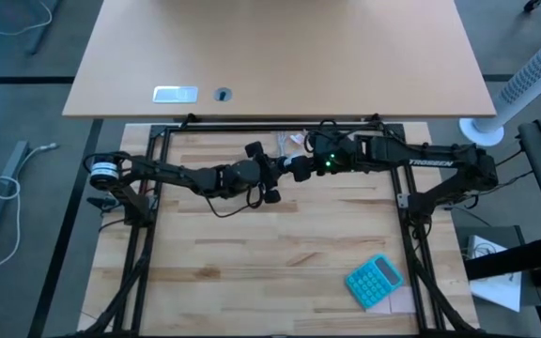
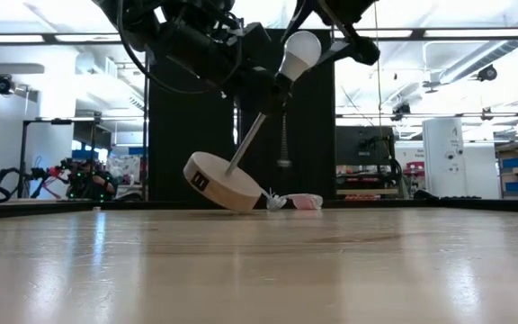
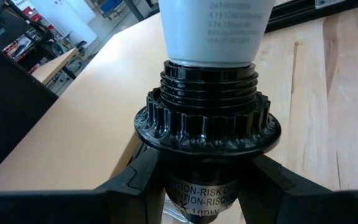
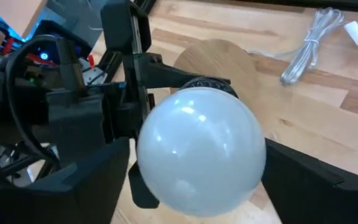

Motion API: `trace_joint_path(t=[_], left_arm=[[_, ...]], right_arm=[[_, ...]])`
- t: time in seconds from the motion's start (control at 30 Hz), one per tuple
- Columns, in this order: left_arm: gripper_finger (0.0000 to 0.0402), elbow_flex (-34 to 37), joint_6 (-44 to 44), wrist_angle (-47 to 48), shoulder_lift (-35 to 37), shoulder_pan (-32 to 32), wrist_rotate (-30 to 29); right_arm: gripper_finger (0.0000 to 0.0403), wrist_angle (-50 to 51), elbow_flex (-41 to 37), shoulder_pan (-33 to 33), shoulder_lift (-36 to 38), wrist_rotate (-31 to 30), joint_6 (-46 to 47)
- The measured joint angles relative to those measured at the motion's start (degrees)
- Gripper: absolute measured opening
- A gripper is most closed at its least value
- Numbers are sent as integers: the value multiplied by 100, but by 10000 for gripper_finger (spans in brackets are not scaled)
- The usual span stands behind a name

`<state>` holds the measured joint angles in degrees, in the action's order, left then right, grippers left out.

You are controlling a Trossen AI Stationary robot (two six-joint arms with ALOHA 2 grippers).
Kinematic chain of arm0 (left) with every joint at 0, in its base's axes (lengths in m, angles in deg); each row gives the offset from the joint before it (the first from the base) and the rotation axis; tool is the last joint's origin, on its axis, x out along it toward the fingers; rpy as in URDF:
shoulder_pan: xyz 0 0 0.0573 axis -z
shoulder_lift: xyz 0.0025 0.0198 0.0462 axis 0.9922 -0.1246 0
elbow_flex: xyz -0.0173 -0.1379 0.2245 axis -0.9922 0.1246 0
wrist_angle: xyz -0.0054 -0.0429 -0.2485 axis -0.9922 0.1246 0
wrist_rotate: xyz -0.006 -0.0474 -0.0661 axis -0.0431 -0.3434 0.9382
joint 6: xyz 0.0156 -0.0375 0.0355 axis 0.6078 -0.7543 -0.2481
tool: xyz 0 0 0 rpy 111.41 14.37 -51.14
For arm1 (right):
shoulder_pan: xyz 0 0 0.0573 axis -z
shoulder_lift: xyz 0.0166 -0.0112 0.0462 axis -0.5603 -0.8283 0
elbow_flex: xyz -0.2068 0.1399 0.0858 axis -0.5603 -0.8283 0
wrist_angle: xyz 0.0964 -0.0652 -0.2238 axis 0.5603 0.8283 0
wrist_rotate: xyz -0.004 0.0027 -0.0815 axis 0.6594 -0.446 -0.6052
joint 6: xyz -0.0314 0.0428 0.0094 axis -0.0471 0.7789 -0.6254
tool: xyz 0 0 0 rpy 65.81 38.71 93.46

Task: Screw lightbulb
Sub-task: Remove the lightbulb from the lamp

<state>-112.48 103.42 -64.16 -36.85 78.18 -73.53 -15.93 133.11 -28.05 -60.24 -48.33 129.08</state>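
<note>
Right wrist view: right pincer (image 4: 197,180) spread wide around lightbulb (image 4: 197,152); left pincer (image 3: 197,186) clamps socket (image 3: 207,121); an off-axis twist risks cross-threading.

Lightbulb (image 4: 201,149) glossy white; socket (image 3: 207,118) black, ribbed; wooden disc (image 2: 216,182) tan; calculator (image 1: 375,281) teal; desk (image 1: 252,253) pale wood-grain.

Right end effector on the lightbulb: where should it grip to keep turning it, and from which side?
Grip the lightbulb on its round white globe, coming in end-on along the bulb's axis, opposite the black socket. The neck is already seated in the socket, which the left end effector clamps, so only the globe is free. The right end effector sits with a finger on either side of it, apparently still open.
</note>
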Motion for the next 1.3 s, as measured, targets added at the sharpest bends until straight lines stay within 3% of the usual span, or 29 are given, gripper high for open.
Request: trace_joint_path(t=[0.3,0.63,0.87,1.07,1.3], left_arm=[[143,0,6,-18,5,42,126],[143,2,10,10,20,66,168],[143,9,-17,34,20,76,379],[143,13,-233,112,24,76,772],[143,-74,-449,176,52,74,1709]], right_arm=[[251,-50,86,78,-259,249,-210],[271,8,127,124,-227,373,-453],[252,42,129,122,-228,440,-962],[255,136,131,128,-227,745,-1937],[259,643,369,122,-213,1224,-3900]])
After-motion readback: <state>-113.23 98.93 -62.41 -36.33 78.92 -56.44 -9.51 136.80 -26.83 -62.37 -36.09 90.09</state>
